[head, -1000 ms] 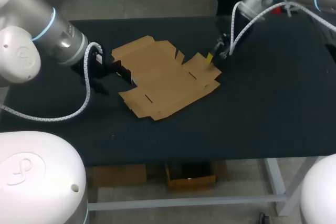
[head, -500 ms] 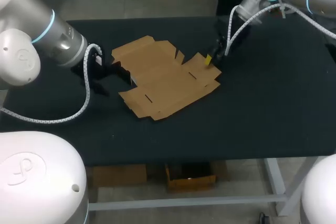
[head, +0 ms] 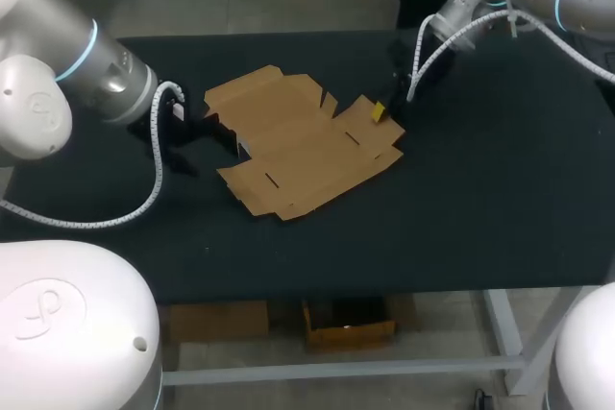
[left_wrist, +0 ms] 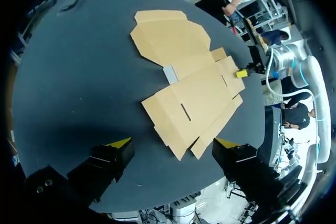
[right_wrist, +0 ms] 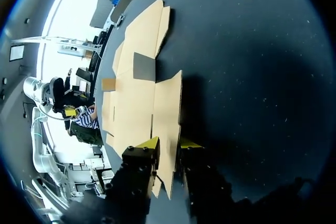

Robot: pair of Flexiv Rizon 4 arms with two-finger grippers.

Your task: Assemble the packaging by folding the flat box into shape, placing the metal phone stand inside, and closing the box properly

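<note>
Black table (head: 480, 199), box (head: 298, 146) flat at centre frame. Right gripper (right_wrist: 169, 144) is closing around its right-hand flap; left gripper (left_wrist: 173, 142) hangs released. Folding seems barely begun; next, likely raise that flap.

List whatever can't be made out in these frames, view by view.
- Metal phone stand: shows in no view.
- Right gripper: a flap of the flat brown cardboard box runs into it in the right wrist view, contact unclear; visible at the box's edge in the head view.
- Small grey patch at the box's middle: too small to identify anywhere.
- Left gripper: open in its wrist view; in the head view, still visible against the black table.
</note>
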